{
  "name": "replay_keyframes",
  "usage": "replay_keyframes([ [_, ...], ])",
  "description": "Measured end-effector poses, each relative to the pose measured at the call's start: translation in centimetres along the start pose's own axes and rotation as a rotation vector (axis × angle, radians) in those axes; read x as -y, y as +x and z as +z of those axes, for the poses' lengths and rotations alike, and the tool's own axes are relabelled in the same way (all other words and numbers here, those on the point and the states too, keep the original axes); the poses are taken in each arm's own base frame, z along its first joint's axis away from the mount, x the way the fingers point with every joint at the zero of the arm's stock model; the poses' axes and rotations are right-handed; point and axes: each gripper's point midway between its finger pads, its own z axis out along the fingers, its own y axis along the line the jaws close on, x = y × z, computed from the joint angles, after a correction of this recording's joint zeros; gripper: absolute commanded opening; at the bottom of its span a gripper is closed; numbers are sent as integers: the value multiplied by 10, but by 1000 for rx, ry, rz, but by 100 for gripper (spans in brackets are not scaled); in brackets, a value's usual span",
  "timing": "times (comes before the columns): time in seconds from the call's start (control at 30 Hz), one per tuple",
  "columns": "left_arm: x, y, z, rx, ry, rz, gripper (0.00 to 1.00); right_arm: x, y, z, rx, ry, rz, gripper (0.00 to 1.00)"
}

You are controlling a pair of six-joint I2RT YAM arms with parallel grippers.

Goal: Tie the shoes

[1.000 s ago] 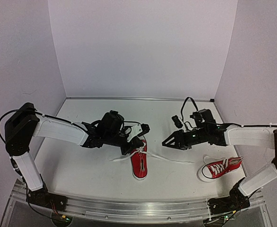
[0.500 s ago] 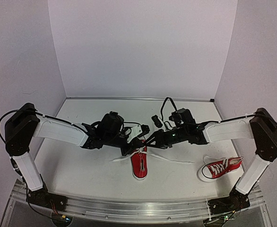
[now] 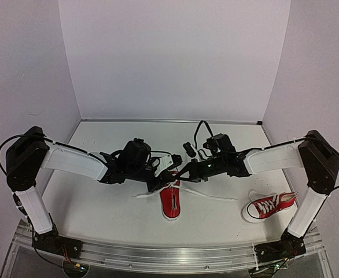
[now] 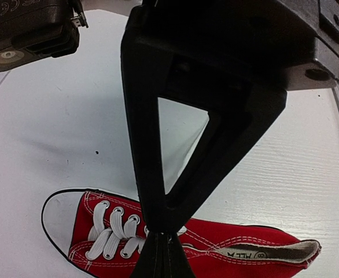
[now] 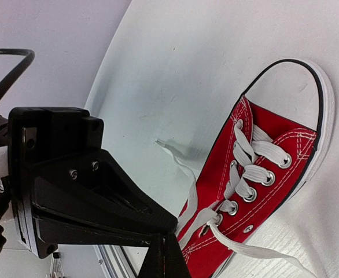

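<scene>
One red shoe point(image 3: 170, 202) lies mid-table with its heel toward me. It also shows in the left wrist view point(image 4: 244, 249) and the right wrist view point(image 5: 268, 191). Its white laces are untied: one end point(image 3: 145, 194) trails left and the other point(image 3: 216, 196) trails right. My left gripper point(image 3: 168, 175) is shut over the top eyelets point(image 4: 161, 260), and a strand of lace rises to its tips. My right gripper point(image 3: 183, 172) is shut point(image 5: 165, 258) beside the left one, touching the same lace point(image 5: 188, 185). The second red shoe point(image 3: 269, 205) lies on its side at the right.
Both arms meet over the shoe's laces. White walls close the back and both sides. A metal rail point(image 3: 169, 255) runs along the near edge. Part of the right arm point(image 4: 25, 29) shows in the left wrist view's top corner.
My right gripper has swung left from mid-right of the table to the shoe, beside the left gripper. The left gripper and both shoes have stayed in place.
</scene>
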Motion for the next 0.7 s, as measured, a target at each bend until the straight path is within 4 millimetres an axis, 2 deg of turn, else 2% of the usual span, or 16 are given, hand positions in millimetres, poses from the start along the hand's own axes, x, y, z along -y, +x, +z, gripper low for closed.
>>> replay_keyframes([
  [0.23, -1, 3, 0, -5, -12, 7, 16, 1, 0, 1, 0, 2, 1, 0],
  [0.4, -3, 13, 0, -31, -35, 14, 23, 2, -1, 1, 7, 12, 1, 0],
  [0.53, -5, 16, 0, -41, -47, 18, 22, 3, -2, 1, 11, 17, 1, 0],
  [0.7, -5, 16, 0, -41, -50, 19, 11, 3, -2, 0, 12, 18, 1, 0],
])
